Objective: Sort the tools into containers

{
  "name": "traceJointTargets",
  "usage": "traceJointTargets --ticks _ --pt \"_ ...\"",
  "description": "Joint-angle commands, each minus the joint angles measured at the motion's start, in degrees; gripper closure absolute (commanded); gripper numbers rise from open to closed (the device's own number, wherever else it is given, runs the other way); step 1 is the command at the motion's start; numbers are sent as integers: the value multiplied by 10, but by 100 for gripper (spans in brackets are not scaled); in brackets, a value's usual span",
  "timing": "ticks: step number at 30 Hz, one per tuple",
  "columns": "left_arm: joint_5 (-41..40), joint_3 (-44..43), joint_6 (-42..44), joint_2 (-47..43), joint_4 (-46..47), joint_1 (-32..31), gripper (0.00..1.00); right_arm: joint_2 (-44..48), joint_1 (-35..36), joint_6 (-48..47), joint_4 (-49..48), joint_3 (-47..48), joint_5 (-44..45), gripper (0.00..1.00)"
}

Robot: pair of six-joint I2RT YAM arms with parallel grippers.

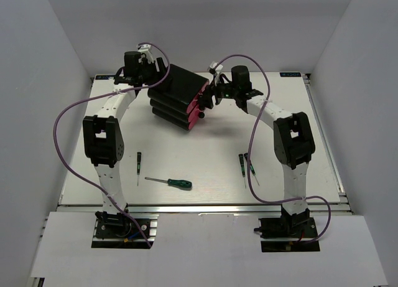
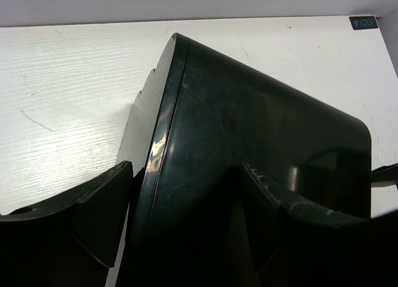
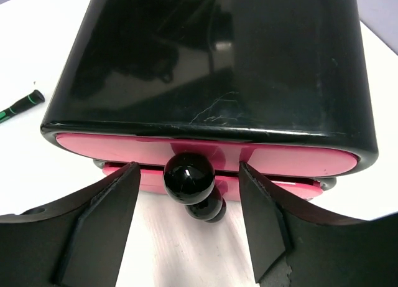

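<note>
The black box of the containers stands at the back middle of the table, its pink drawers facing right. My left gripper is open astride the box's upper back-left edge, one finger beside its side and one over its top. My right gripper is open around the top drawer's black knob, with a gap on each side. The tools lie on the table in front: a green-handled screwdriver, a thin black screwdriver and two more by the right arm.
Purple cables loop from both arms over the table. White walls close in the left, right and back. A black screwdriver handle with green rings shows at the left of the right wrist view. The table's front edge runs just ahead of the arm bases.
</note>
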State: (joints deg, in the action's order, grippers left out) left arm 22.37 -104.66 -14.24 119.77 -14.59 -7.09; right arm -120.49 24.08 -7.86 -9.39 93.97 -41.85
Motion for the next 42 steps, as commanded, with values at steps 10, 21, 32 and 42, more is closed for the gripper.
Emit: traceJointTargets --ticks 10,21,32,42 --pt "-33 -15 -34 18 -142 -6 20 83 -28 -56 -16 -95 -12 18" --pt "8 -11 -34 25 -131 -5 20 -23 -23 -85 17 3 -2 18" --pt "18 0 -38 27 -127 -5 21 -63 -3 -76 8 31 19 28" --pt "5 -3 -40 22 -123 -5 21 -17 -20 -82 -9 -43 5 65"
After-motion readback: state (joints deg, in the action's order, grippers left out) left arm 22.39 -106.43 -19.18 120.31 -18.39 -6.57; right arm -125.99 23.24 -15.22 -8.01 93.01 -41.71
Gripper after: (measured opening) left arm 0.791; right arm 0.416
